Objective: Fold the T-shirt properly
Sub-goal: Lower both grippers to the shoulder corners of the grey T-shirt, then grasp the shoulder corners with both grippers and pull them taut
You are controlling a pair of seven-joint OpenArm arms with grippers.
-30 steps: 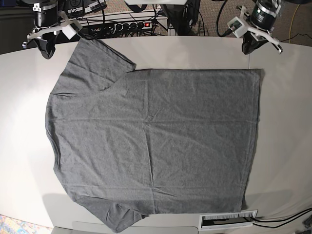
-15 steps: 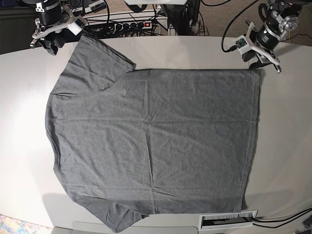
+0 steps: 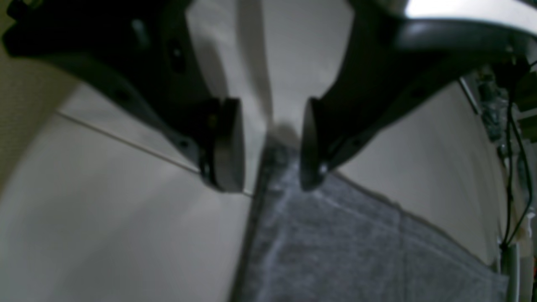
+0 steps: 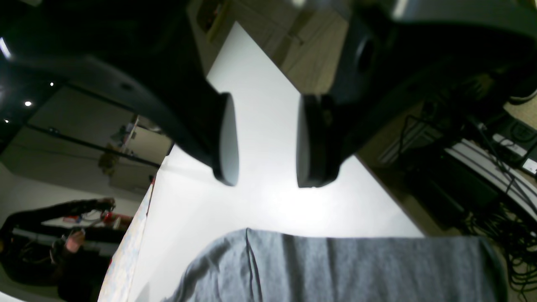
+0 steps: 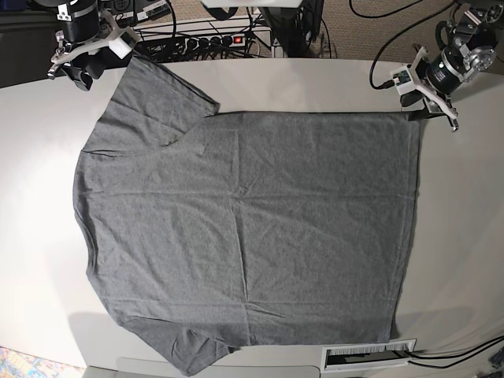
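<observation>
**Both claws spread at the shirt's far corners**

Now we see the T-shirt (image 5: pixel 244 228) lying flat on the white desk (image 5: pixel 465 236), spread out with light creases, its neck end toward the base view's left and its hem toward that view's right. One sleeve reaches up to the far left corner, the other lies at the near edge, partly tucked.

Our left claw (image 3: pixel 270 147) hangs low over the hem's far corner. Its pads (image 3: pixel 228 144) stand apart, and the shirt's corner shows in the gap between them; we cannot tell whether either pad touches the cloth. In the base view this claw (image 5: pixel 429 110) sits right at that corner.

Our right claw (image 4: pixel 266 142) is spread too, with bare desk showing between its pads and nothing in them. The sleeve's edge lies below it in the wrist view, apart from the pads. In the base view it (image 5: pixel 83 71) sits just beside the far sleeve.

A white strip (image 5: pixel 368 354) lies at the near edge.
</observation>
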